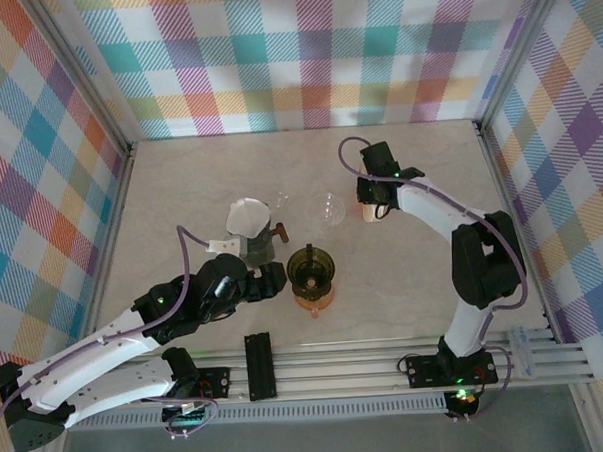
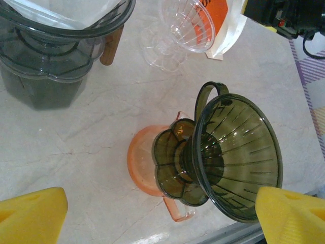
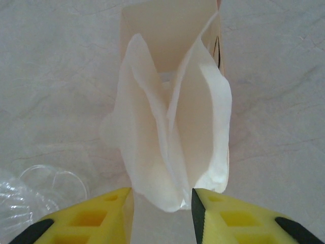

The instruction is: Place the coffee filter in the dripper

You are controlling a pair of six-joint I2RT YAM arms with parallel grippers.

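Right gripper straddles the filters, fingers apart; left gripper gapes beside the dripper. Risk: the pinch could grab several sheets or crumple one.

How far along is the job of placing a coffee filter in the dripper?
Done: the right hand straddles the white filters; whether it grips is unclear. In hand: taking one filter. Left: the dark green dripper on the orange cup is empty, the open left hand above it; no filter is carried or seated in the green dripper yet.
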